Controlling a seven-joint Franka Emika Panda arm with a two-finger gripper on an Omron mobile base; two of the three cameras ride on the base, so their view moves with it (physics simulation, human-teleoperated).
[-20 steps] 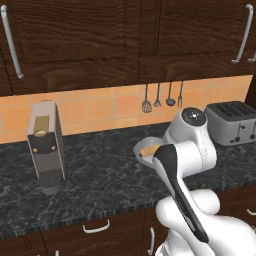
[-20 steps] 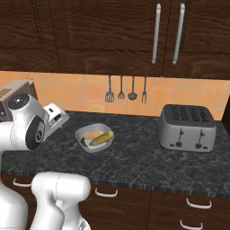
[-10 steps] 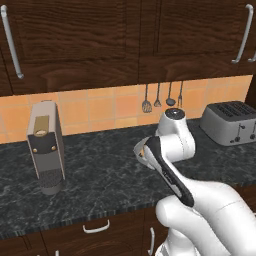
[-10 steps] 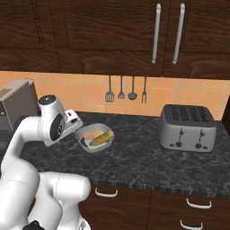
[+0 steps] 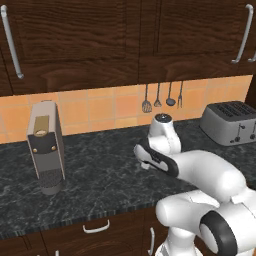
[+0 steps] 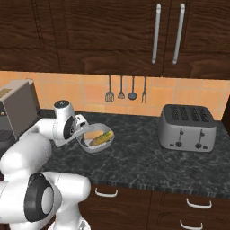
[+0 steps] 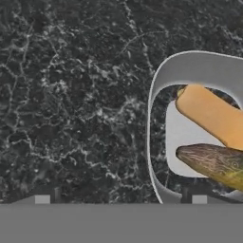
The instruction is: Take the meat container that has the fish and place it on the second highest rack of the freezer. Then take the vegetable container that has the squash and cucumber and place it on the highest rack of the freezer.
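Observation:
The vegetable container is a grey bowl (image 6: 88, 144) on the dark stone counter (image 6: 134, 157). It holds the orange squash (image 7: 213, 114) and the green cucumber (image 7: 213, 163). My gripper (image 7: 121, 201) hangs open just above the bowl's left rim (image 7: 154, 118). One fingertip (image 7: 199, 199) is over the bowl and the other over bare counter. From the right base view the gripper (image 6: 82, 136) sits at the bowl's left side. In the left base view my arm (image 5: 200, 170) covers the bowl. The meat container with the fish and the freezer with its racks are out of view.
A coffee machine (image 5: 45, 145) stands at the counter's left. A silver toaster (image 6: 187, 128) sits to the right. Utensils (image 6: 126, 87) hang on the orange tiled wall. Dark wood cupboards (image 6: 112, 31) run above the counter.
The hand has come forward and down to the bowl's left rim. The bowl has stayed put and the jaws have stayed open.

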